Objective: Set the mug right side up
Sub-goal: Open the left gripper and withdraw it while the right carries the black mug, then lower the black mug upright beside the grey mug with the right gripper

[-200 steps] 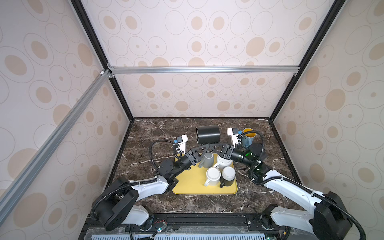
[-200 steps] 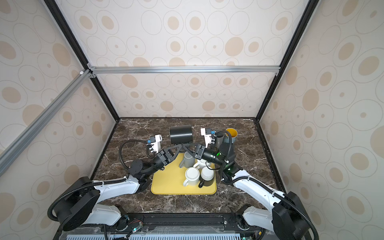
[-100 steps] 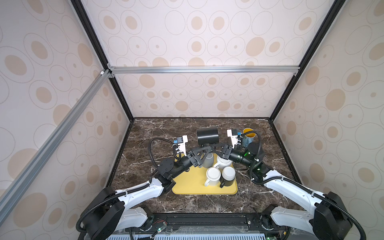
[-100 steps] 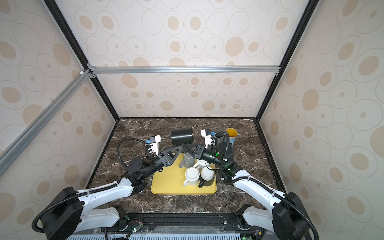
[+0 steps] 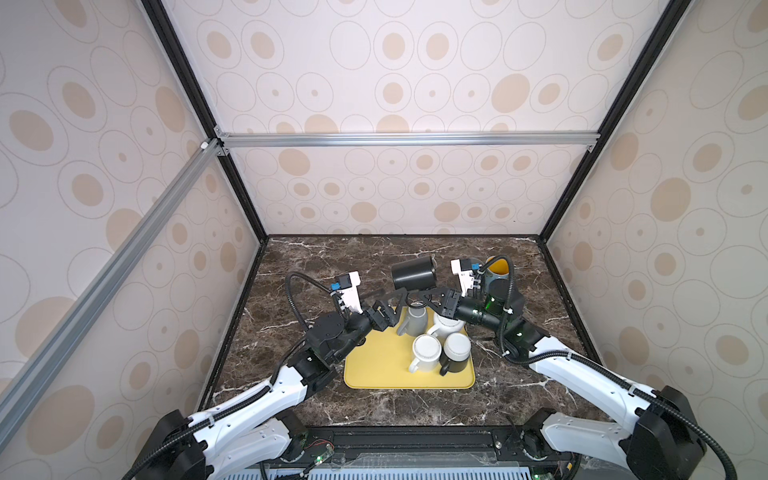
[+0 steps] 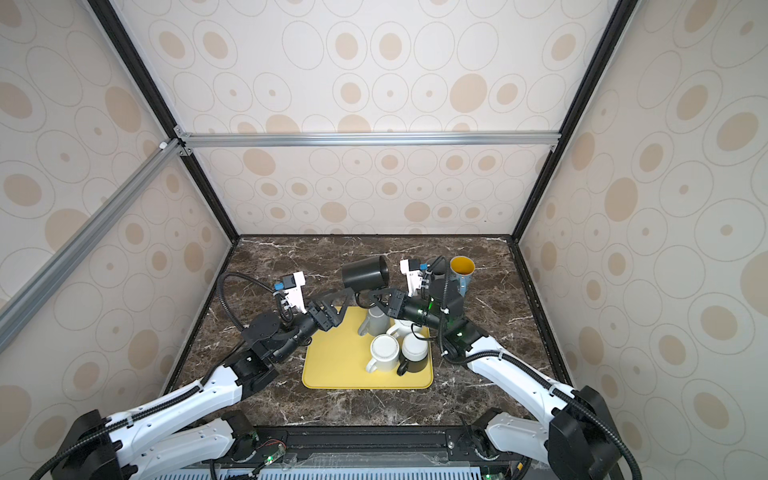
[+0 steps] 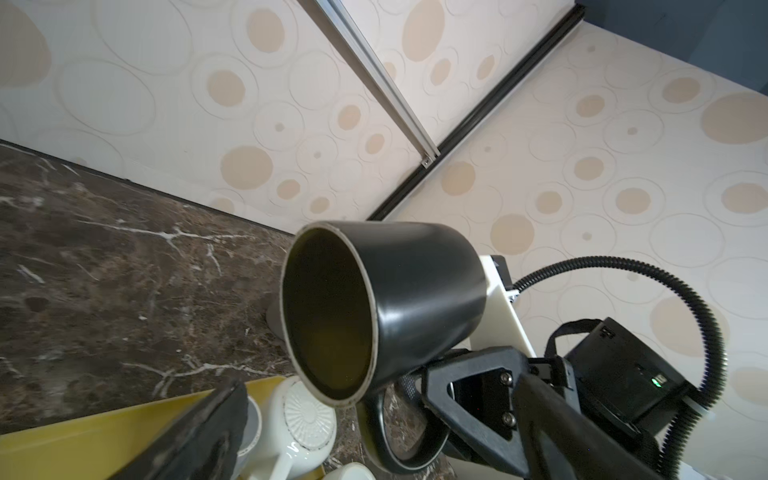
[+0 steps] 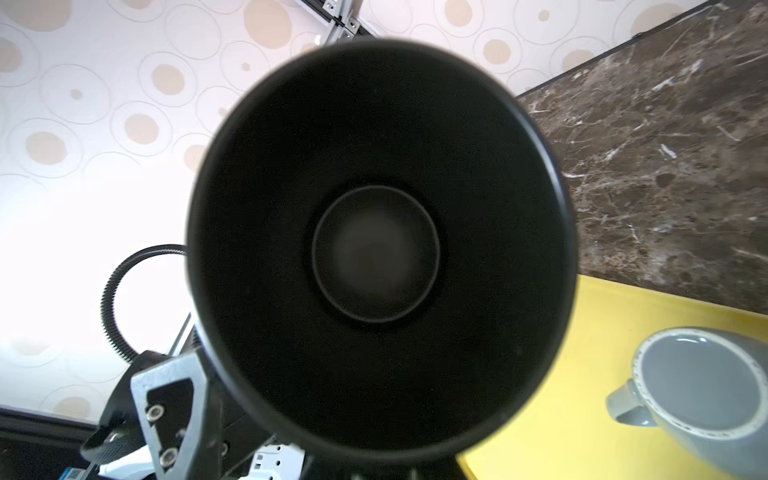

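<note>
In the right wrist view the black mug (image 8: 380, 249) is blurred and the grey mug (image 8: 702, 386) cropped.

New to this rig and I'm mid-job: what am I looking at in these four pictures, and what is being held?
Two robot arms, the left arm and the right arm, reach over a marble table. Two pictures look down on the whole scene from above. The other two come from a camera on each wrist. A yellow tray on the table carries four mugs, and a yellow-lined mug stands at the table's far right. The black mug hangs in the air on its side: the right arm's jaws are shut on its handle. The left arm's jaws stand open beside it, holding nothing.
</note>
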You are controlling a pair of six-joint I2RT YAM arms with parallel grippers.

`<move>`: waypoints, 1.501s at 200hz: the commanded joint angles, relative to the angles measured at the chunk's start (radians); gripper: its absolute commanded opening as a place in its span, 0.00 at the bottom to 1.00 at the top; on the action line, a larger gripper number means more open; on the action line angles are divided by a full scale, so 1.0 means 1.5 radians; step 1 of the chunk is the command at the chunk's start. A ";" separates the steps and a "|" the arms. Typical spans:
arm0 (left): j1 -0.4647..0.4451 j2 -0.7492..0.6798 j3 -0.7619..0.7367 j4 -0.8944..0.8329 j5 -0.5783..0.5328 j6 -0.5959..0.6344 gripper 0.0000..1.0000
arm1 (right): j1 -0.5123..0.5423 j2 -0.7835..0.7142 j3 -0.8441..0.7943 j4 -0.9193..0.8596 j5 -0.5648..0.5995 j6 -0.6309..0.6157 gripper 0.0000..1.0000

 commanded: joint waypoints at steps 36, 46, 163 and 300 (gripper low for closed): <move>0.006 -0.038 0.099 -0.252 -0.140 0.119 1.00 | 0.002 -0.011 0.120 -0.132 0.103 -0.146 0.00; 0.006 -0.048 0.087 -0.246 -0.141 0.134 1.00 | 0.002 -0.003 0.133 -0.152 0.122 -0.164 0.00; 0.005 -0.083 0.035 -0.262 -0.216 0.172 1.00 | -0.002 0.145 0.323 -0.390 0.412 -0.341 0.00; 0.006 -0.006 0.062 -0.243 -0.179 0.194 0.99 | -0.063 0.351 0.406 -0.423 0.484 -0.378 0.00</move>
